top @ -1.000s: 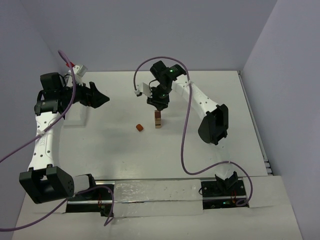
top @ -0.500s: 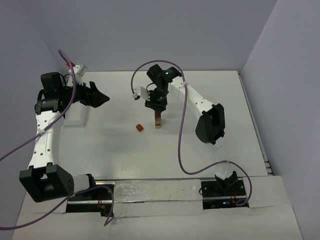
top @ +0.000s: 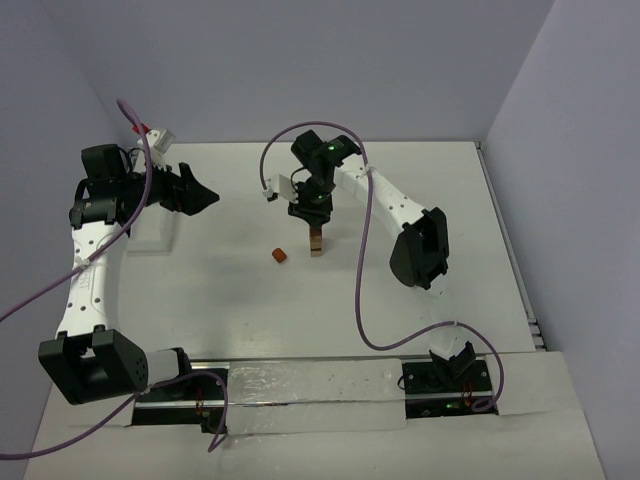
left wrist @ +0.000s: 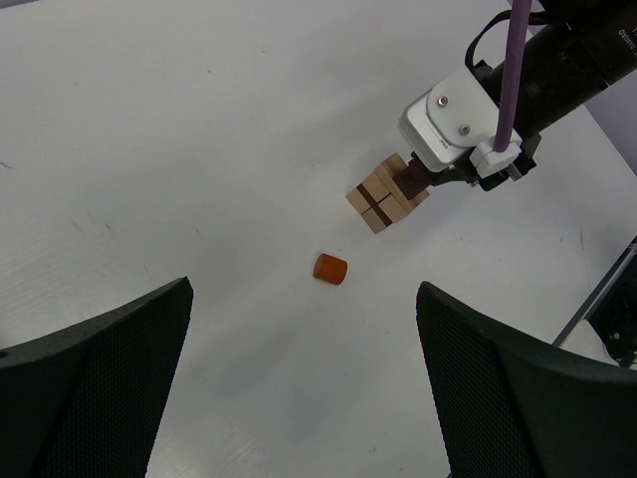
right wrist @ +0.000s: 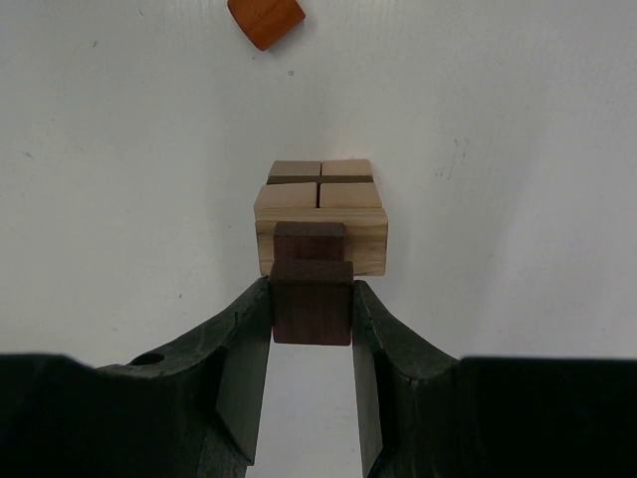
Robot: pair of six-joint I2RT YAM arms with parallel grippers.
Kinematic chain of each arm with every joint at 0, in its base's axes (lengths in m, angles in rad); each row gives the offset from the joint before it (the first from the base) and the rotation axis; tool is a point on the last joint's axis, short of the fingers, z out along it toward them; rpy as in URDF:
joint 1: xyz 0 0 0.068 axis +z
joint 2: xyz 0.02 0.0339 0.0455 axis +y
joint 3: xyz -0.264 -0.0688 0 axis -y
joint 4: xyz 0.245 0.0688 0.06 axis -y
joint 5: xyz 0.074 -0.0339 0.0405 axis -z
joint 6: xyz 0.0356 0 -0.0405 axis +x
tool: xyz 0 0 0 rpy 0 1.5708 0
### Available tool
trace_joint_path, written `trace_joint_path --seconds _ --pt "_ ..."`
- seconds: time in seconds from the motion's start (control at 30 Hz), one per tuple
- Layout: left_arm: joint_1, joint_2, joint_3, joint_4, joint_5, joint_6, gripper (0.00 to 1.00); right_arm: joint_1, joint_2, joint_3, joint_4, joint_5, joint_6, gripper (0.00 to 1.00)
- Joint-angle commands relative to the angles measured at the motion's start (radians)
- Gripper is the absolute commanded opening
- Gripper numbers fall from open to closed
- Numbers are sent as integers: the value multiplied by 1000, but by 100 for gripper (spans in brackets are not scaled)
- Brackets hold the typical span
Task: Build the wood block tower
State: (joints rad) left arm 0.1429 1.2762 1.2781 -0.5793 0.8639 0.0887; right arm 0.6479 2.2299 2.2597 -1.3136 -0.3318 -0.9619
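Note:
The tower (top: 316, 241) is a short stack of pale tan blocks with dark seams, mid-table; it also shows in the left wrist view (left wrist: 381, 198) and the right wrist view (right wrist: 320, 211). My right gripper (top: 313, 214) hangs right over it, shut on a dark brown block (right wrist: 312, 312), (left wrist: 411, 180) held at the tower's top. A second dark piece (right wrist: 311, 239) shows just beyond the held block; I cannot tell if it is separate. A loose reddish-orange block (top: 279, 256), (left wrist: 330, 268), (right wrist: 265, 19) lies just left of the tower. My left gripper (top: 206, 198), (left wrist: 304, 299) is open and empty, raised at the far left.
Purple cables loop from both arms above the table. A white raised piece (top: 157, 236) sits under the left arm. Grey walls close the back and both sides. The arm bases stand on a strip (top: 310, 385) at the near edge.
My right wrist has shifted slightly down while keeping the dark block over the tower. The left arm and the loose block have not moved.

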Motion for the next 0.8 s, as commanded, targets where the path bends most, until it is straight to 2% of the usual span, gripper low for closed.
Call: trace_joint_path --seconds 0.0,0.37,0.77 --pt "-6 -4 47 24 18 2 99 9 13 36 -16 9 7 30" --pt "-5 -3 48 24 18 0 99 12 24 46 -11 22 18 38" --pt "-6 -2 49 24 15 0 99 12 33 49 -12 22 19 40"
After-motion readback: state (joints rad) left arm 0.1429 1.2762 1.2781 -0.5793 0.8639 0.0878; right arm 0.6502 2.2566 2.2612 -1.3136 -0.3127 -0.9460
